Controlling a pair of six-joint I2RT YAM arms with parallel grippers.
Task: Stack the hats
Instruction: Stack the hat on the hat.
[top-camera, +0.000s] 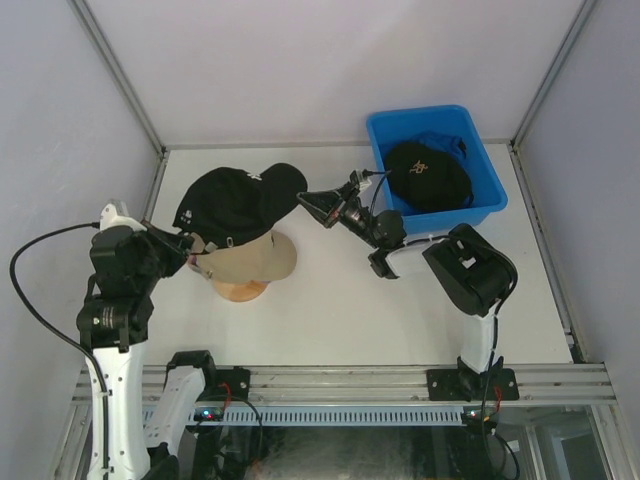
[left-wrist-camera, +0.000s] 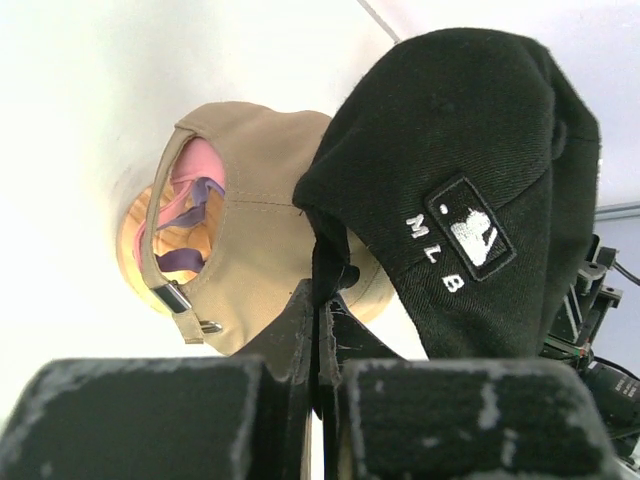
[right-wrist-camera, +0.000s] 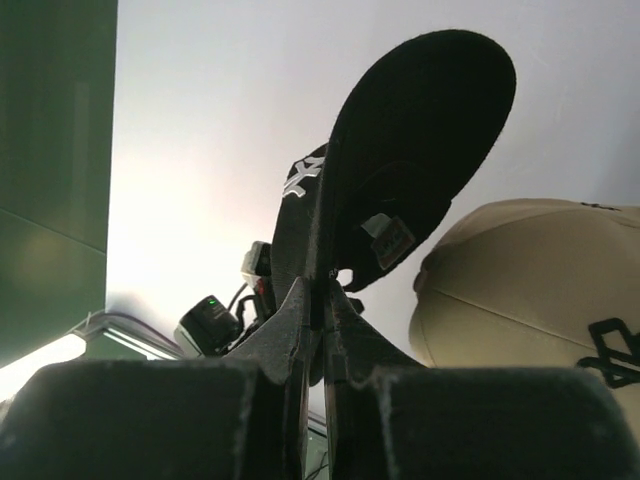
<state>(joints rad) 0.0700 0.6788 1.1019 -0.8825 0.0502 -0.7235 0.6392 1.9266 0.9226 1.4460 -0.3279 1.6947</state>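
Left end effector (top-camera: 190, 243): clamped tight on the back edge of the black hat (top-camera: 235, 200).
Right end effector (top-camera: 312, 203): I have it pinched on that hat's brim.
Done: the tan hat (top-camera: 255, 258) sits on the stand (top-camera: 240, 291), just under my left end effector, with a pink hat (left-wrist-camera: 195, 165) peeking out inside it.
Left to do: put the black hat down on top. I think the other black hat (top-camera: 428, 175) in the bin (top-camera: 490, 195), behind my right end effector, comes next.

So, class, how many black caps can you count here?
2. The MLB black cap hangs between the left gripper and right gripper, over the tan cap; the second black cap lies in the blue bin. More may be hidden.
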